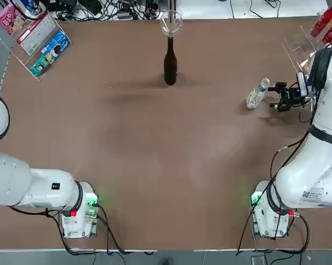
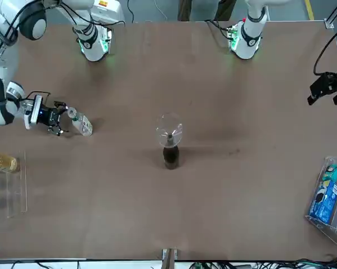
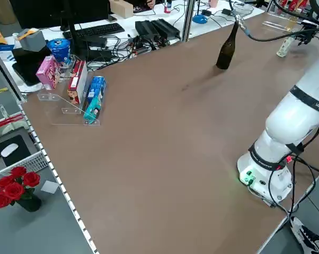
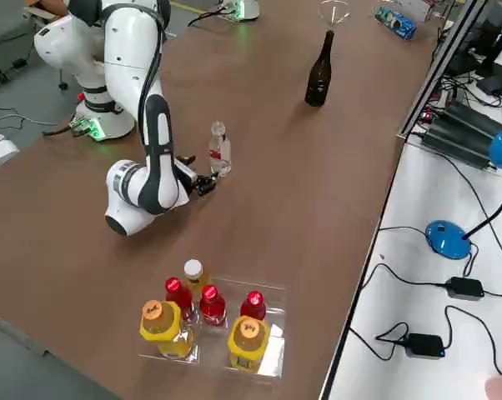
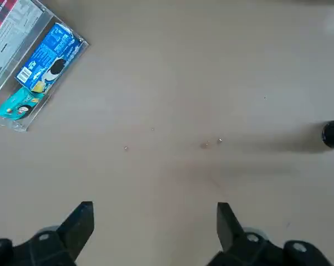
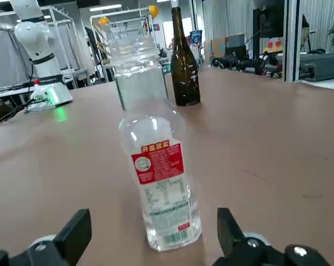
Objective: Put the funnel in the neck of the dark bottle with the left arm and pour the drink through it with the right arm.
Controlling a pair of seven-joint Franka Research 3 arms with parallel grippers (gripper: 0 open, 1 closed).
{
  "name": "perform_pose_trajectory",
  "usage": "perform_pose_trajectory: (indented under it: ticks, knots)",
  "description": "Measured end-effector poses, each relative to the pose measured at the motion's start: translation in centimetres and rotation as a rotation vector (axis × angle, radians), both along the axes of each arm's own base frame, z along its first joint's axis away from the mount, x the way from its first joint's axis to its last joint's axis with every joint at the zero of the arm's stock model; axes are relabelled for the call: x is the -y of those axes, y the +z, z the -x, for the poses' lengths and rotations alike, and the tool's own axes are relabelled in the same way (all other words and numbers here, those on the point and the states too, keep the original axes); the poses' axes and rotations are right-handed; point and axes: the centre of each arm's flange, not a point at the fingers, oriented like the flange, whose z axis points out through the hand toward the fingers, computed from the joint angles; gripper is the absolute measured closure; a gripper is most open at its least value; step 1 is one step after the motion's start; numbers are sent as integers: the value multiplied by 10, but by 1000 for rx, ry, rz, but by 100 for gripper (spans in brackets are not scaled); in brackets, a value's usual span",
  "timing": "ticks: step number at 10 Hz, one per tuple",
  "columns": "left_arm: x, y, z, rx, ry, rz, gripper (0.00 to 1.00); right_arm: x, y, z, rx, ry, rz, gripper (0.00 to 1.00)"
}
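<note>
Beside the drink (image 1: 256,94), right gripper (image 1: 277,98) gapes empty; wrist view confirms.

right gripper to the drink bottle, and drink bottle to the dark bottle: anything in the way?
Nothing visible. The right gripper is open, facing the drink with bare table between. From there to the dark bottle, funnel in its neck, also bare table.

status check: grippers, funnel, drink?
Left gripper open, empty, off at its own side. Right gripper open, just short of the drink, not gripping. Funnel seated in dark bottle. Nothing between.
</note>
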Motion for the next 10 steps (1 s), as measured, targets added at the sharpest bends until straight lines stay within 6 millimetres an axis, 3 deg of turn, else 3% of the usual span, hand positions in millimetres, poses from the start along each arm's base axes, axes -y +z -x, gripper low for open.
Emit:
perform_pose_trajectory:
  ticks: [2,5,7,10]
  knots:
    - [1,0,0,0,-1,0,2,17,23,4,-57,15,42,0]
    - [1,0,0,0,-2,0,2,34,86,-17,-181,7,129,0]
    - [2,0,0,0,-3,0,2,48,149,-42,-293,-1,237,0]
    - [2,0,0,0,-4,0,2,60,267,-76,-493,-106,420,0]
